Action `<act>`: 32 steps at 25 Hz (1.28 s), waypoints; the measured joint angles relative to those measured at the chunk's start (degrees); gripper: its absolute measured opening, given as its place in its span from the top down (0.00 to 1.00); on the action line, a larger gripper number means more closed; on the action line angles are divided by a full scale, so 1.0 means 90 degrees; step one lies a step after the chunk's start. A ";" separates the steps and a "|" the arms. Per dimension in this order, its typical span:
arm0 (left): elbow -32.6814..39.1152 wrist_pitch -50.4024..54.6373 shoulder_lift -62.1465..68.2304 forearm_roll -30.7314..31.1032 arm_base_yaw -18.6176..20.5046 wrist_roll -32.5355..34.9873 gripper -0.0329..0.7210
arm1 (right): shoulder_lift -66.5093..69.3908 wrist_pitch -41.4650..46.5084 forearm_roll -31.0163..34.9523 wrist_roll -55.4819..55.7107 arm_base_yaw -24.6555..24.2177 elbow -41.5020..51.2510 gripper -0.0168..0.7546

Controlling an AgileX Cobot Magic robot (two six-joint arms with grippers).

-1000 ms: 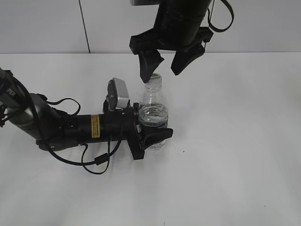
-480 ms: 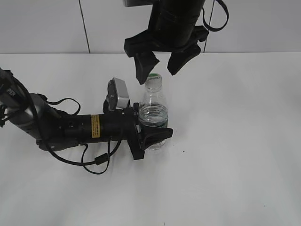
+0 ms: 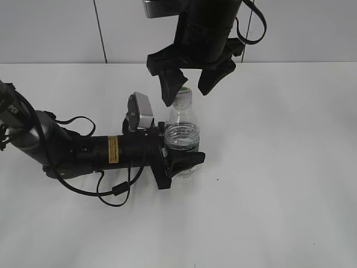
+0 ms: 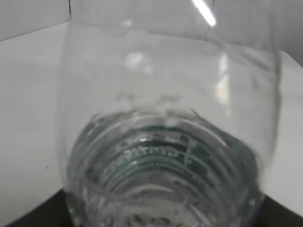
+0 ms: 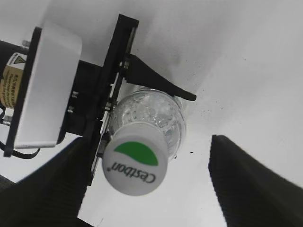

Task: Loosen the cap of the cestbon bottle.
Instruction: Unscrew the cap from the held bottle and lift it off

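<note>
There is one cestbon bottle (image 3: 181, 139), standing near the middle of the exterior frame. It carries one cap (image 5: 135, 165), seen low and left of centre in the right wrist frame. There are two robot arms, each with one end effector: the left end effector (image 3: 179, 166) at centre left, and the right end effector (image 3: 191, 84) at upper centre. One white counter (image 3: 279, 184) carries it all.

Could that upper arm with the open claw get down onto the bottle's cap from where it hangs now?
Probably yes. The right gripper is open just above the cap, one finger on each side, with nothing between. The left gripper clamps the cestbon bottle lower down, clear of the cap.
</note>
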 joint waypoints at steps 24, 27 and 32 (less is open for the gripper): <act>-0.0007 0.0021 0.0000 -0.0006 0.0000 0.0000 0.43 | 0.0005 0.0000 0.0080 -0.1064 0.0024 0.0000 0.59; -0.0007 0.0014 0.0000 0.0001 0.0000 0.0000 0.43 | 0.0005 0.0000 0.0181 -0.1897 0.0024 -0.0007 0.59; -0.0007 0.0002 0.0000 0.0020 0.0000 0.0043 0.43 | 0.0005 0.0000 0.0414 -0.3315 0.0013 -0.0007 0.59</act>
